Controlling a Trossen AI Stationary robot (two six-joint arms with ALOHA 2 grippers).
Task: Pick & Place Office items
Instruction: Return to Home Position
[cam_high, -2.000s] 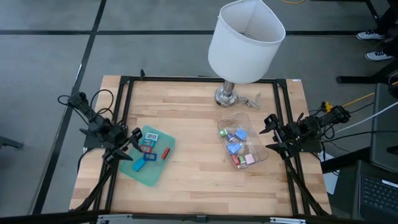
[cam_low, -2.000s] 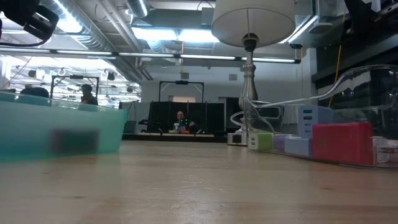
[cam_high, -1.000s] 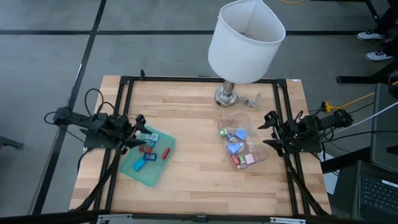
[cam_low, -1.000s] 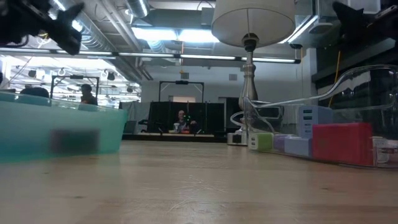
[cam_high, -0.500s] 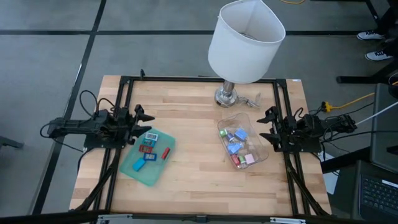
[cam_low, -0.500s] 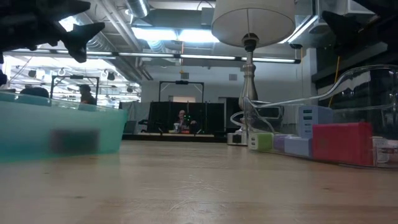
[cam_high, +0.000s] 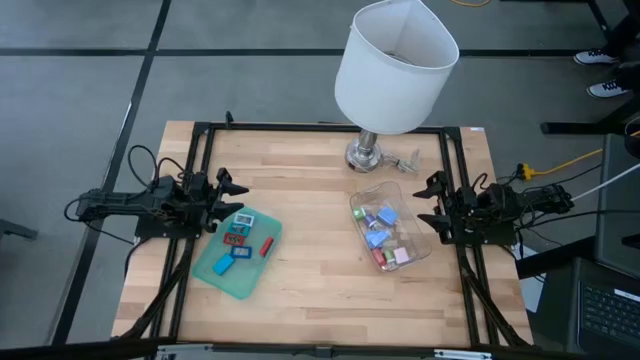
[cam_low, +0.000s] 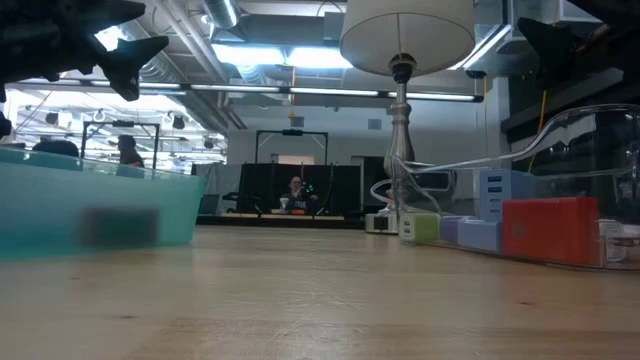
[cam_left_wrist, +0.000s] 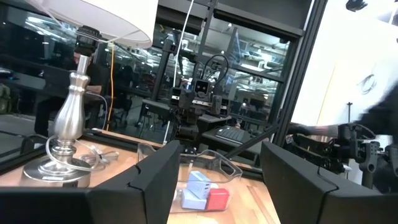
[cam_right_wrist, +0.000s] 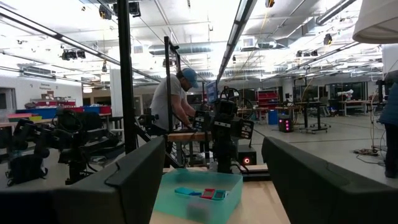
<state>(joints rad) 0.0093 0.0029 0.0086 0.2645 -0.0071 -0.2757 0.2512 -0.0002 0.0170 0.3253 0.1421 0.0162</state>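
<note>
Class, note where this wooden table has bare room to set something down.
Free: the strip between the flat green tray and clear plastic tub, and the edge opposite the silver-based white lamp. Crowded: around that lamp, left gripper and right gripper.

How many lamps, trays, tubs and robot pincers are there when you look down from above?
Lamp: 1
Green tray: 1
Clear tub: 1
Pincers: 2, the left pincer and the right pincer, both open
Total: 5
</note>
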